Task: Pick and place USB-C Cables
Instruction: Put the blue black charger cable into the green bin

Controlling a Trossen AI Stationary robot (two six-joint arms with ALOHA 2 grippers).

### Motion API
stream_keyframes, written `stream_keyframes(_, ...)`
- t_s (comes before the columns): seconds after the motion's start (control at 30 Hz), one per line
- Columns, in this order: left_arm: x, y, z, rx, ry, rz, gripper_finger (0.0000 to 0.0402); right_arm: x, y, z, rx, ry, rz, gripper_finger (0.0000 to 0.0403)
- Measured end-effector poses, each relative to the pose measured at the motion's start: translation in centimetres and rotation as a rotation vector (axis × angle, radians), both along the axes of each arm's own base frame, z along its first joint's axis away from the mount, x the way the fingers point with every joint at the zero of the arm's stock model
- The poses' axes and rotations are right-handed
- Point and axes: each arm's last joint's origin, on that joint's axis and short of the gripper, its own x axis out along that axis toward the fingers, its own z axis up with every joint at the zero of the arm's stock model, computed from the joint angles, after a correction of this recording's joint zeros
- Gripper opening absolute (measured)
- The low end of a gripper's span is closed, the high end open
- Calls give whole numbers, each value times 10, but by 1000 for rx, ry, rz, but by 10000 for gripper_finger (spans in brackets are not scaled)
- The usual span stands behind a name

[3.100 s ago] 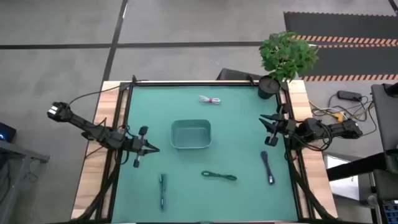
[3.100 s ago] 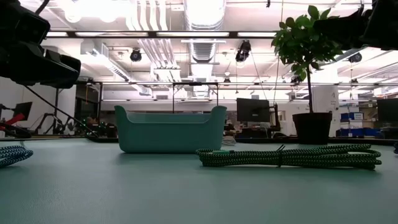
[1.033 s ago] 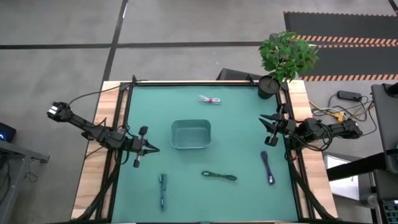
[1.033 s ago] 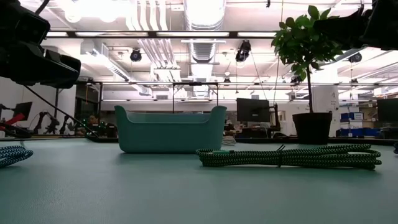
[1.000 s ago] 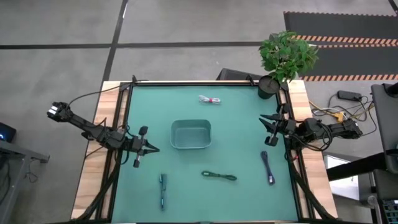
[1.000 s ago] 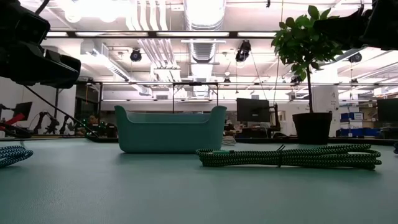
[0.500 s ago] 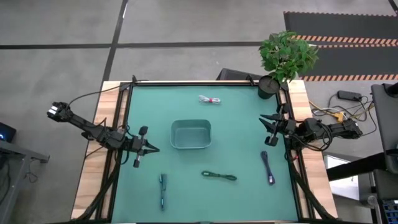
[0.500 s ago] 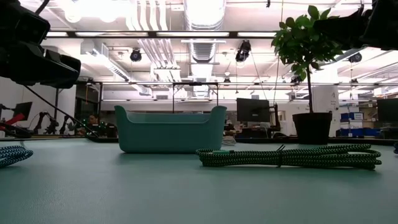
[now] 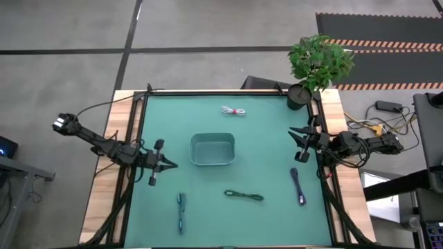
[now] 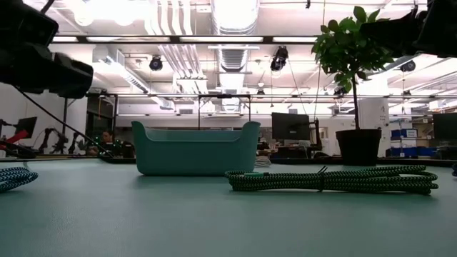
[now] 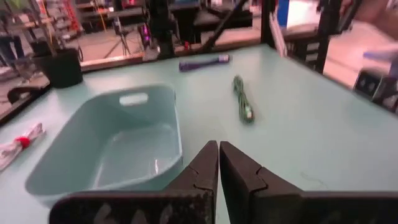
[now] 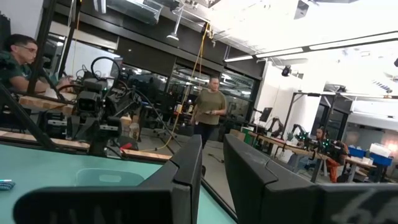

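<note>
A teal bin (image 9: 212, 150) sits at the middle of the green table (image 9: 270, 131), with the four USB-C cables spread around it. The white cable with a pink tie (image 9: 234, 111) lies beyond the bin toward the far edge; the green cable (image 9: 243, 196) lies on the near side, just right of the bin's line; the dark blue cable (image 9: 298, 187) lies near the right edge; and the blue cable (image 9: 180, 210) lies near-left. The left gripper (image 9: 168, 164) hovers left of the bin, its fingers pressed together and holding nothing. The right gripper (image 9: 293, 137) waits at the right edge, its fingers slightly apart. A potted plant (image 9: 317, 62) stands at the far right corner.
</note>
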Motion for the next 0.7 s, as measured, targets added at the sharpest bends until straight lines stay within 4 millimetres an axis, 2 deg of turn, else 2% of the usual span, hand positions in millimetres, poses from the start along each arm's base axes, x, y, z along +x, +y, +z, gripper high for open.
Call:
stream_keyframes(0.37, 1, 0, 32, -144, -309, 1, 0, 0, 0, 0, 0, -1, 0, 59)
stream_keyframes(0.7, -2, 1, 48, -217, -462, 2, 0, 0, 0, 0, -3, -3, 8, 59)
